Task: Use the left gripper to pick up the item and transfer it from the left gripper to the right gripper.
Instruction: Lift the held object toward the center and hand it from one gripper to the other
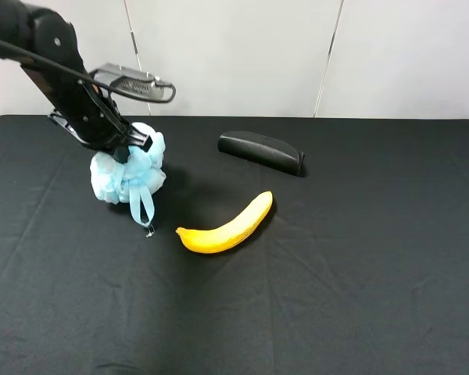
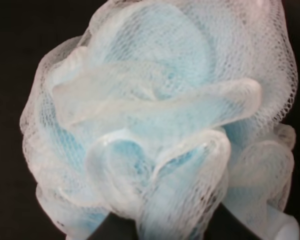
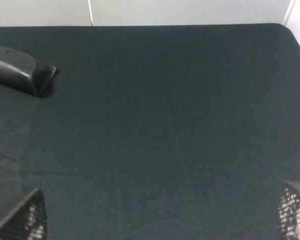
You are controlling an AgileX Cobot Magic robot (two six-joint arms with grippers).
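The light-blue mesh bath pouf (image 1: 127, 176) is at the back left of the black table, its pale ribbon loop (image 1: 143, 208) hanging down toward the cloth. My left gripper (image 1: 130, 147) comes down from the upper left and its dark fingers are closed into the top of the pouf. In the left wrist view the pouf (image 2: 160, 115) fills the frame and the left gripper (image 2: 172, 231) shows only as two dark fingertips at the edge. My right gripper (image 3: 157, 217) is open and empty above bare cloth; it is out of the exterior view.
A yellow banana (image 1: 228, 226) lies right of the pouf near the table's middle. A black oblong case (image 1: 261, 151) lies behind it and also shows in the right wrist view (image 3: 15, 72). A white wall stands behind the black tablecloth (image 1: 359, 273).
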